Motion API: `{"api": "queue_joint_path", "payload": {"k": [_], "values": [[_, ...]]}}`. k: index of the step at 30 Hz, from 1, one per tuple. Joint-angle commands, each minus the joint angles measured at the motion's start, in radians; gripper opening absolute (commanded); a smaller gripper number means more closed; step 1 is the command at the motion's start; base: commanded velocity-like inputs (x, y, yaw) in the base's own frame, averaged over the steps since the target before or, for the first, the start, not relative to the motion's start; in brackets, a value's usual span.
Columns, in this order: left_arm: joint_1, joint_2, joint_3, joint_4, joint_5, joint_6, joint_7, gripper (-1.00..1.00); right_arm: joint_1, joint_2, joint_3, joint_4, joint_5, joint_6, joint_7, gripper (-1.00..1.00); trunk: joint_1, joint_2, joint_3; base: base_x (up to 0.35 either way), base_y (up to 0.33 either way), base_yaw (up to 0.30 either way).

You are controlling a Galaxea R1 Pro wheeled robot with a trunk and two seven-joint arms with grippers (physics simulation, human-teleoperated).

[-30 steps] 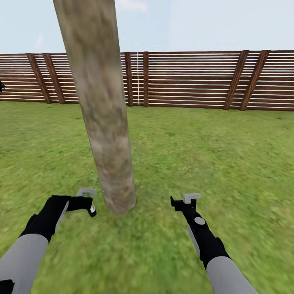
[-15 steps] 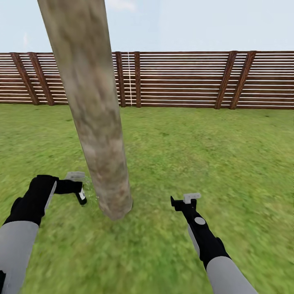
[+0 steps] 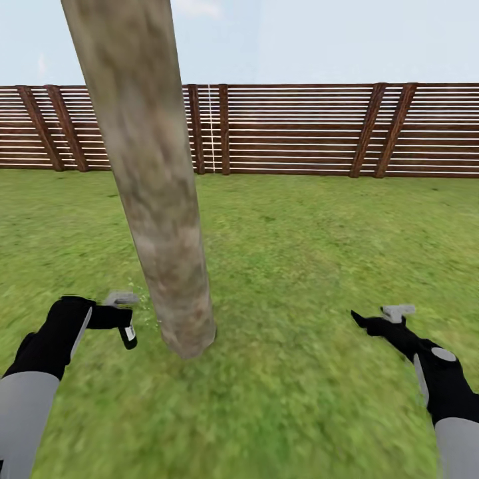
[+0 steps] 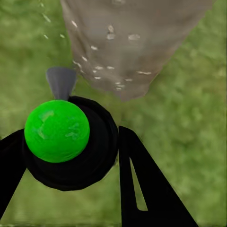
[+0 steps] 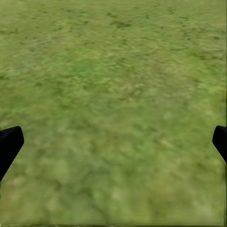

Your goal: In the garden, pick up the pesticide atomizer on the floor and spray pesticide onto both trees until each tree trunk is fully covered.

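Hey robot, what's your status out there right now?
Left gripper shut on pesticide atomizer, aimed at tree trunk. White pesticide specks on bark. Right gripper open, over lawn. Nothing blocking.

Grey forearms, black wrists, left pincer [image 3: 123,318], right pincer [image 3: 372,319] with black fingers

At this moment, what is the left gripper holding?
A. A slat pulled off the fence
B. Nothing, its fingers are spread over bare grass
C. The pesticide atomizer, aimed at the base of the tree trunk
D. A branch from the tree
C: in the left wrist view the left gripper has its fingers around the pesticide atomizer, green dot showing, and white specks dot the tree trunk ahead of it.
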Motion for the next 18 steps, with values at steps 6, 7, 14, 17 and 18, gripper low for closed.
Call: {"api": "queue_joint_path", "payload": {"k": [6,7,14,17,18], "values": [[-0.002,0.004,0.001,-0.006,0.006,-0.015,0.008,-1.00,0.000,-0.026,-0.074,-0.002,0.002,0.005,0.087,1.00,0.000,0.000,0.000,0.000,0.000,0.000],[-0.006,0.004,0.001,-0.019,0.007,-0.013,0.006,-1.00,0.000,-0.026,-0.074,-0.002,0.002,0.005,0.088,1.00,0.000,0.000,0.000,0.000,0.000,0.000],[-0.069,0.002,-0.001,-0.073,0.011,0.031,0.001,-1.00,0.000,-0.026,-0.075,-0.002,0.003,0.003,0.088,1.00,0.000,0.000,0.000,0.000,0.000,0.000],[-0.117,0.007,-0.001,-0.086,0.013,0.054,0.000,-1.00,0.000,-0.026,-0.075,-0.001,0.004,0.004,0.088,1.00,0.000,0.000,0.000,0.000,0.000,0.000],[-0.139,0.009,-0.001,-0.087,0.014,0.058,-0.002,-1.00,0.000,-0.026,-0.075,-0.001,0.004,0.003,0.088,1.00,0.000,0.000,0.000,0.000,0.000,0.000]]}}
